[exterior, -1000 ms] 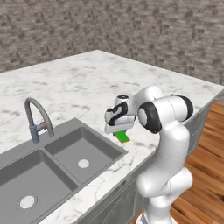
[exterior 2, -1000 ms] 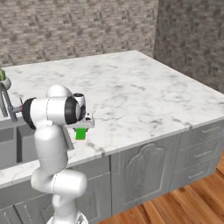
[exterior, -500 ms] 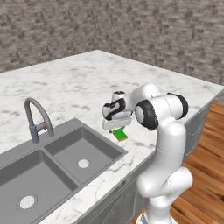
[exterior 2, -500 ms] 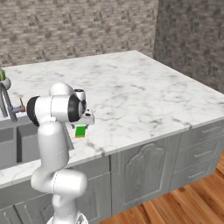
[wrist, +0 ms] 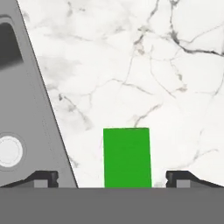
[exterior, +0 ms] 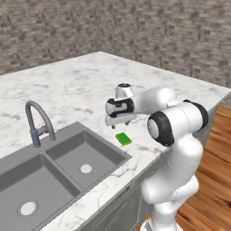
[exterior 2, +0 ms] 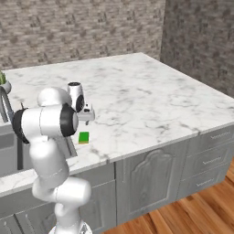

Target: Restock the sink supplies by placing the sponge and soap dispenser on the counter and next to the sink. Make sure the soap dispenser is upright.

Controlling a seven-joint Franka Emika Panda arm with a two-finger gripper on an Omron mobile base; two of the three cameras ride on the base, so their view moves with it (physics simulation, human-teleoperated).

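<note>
End effector [wrist: 112, 178] open, above sponge [wrist: 127, 157] | sponge flat on counter [wrist: 166, 65] | sink [wrist: 17, 109] beside

The sponge [exterior 2: 83, 137] lies flat on the counter [exterior 2: 137, 96], near its front edge — apart from the gripper [exterior 2: 87, 119] directly above it. The fingers are spread wide. The sink [exterior 2: 9, 151] sits at far left, partly hidden by the arm.

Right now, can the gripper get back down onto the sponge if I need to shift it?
Probably yes. The gripper hangs open above the sponge, which lies flat on the counter beside the sink rim, with nothing between them.
</note>
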